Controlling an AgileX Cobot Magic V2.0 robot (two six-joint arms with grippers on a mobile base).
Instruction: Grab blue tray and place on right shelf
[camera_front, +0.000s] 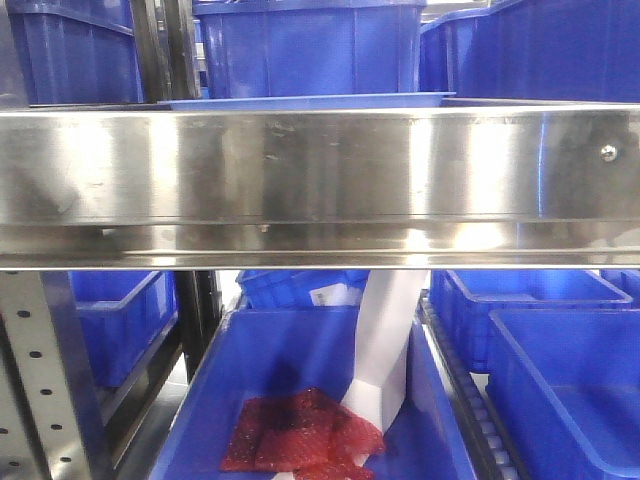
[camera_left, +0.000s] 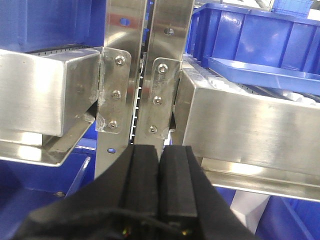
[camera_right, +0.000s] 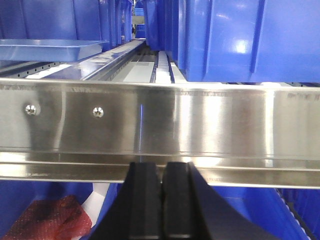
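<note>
Both hands, left (camera_left: 159, 187) and right (camera_right: 163, 200), are pinched closed on nothing, right shelf (camera_front: 320, 180) blocking most; blue tray (camera_front: 310, 101) sits on it among deep bins (camera_front: 305, 45).

my count | blue tray (camera_front: 310, 101): 1, on the right shelf (camera_front: 320, 180) | deep blue bins on that shelf: 3 in the front view | deep blue bins below it: at least 5 | red mesh bags (camera_front: 300, 432): 1 clump, number unclear | white paper strip (camera_front: 385, 350): 1 | my hands: 2, left (camera_left: 160, 155), right (camera_right: 164, 172)
</note>
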